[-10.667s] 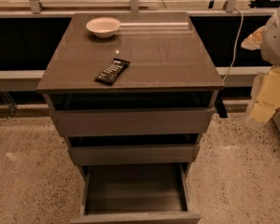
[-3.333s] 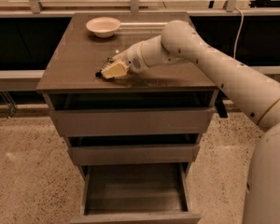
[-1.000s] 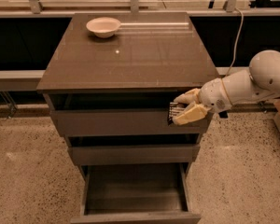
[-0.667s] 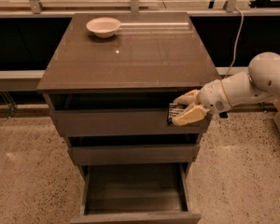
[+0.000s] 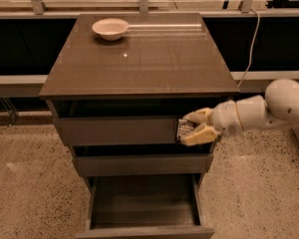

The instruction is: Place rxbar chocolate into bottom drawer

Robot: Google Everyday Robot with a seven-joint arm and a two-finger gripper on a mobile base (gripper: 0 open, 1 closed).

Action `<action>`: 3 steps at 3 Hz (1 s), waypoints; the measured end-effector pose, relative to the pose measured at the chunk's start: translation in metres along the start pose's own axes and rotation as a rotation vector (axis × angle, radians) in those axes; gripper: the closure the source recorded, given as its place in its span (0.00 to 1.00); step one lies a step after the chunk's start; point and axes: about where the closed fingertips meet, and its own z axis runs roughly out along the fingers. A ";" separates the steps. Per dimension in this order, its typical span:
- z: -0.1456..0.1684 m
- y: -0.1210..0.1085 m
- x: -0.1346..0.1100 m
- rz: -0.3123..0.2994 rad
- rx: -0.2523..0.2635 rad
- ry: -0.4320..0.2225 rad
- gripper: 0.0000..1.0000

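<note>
1. Jaws at the right side of the cabinet, in front of the top drawer (image 5: 117, 131) and just under the near edge of the table (image 5: 139, 68).
2. Closed on the rxbar chocolate (image 5: 183, 130), one cream finger above it and one below.
3. Rxbar chocolate held clear of every surface, higher than the bottom drawer (image 5: 144, 231) and over its right part.
4. Bottom drawer pulled out toward the near side, standing open beneath the middle drawer (image 5: 139, 164).
5. White arm (image 5: 269, 108) reaching in from the right.
6. White bowl (image 5: 110, 28) resting on the far left of the table.
</note>
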 end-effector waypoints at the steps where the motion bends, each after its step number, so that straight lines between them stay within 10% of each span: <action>1: 0.032 0.031 0.048 0.002 0.006 -0.002 1.00; 3: 0.104 0.058 0.152 0.049 -0.024 -0.037 1.00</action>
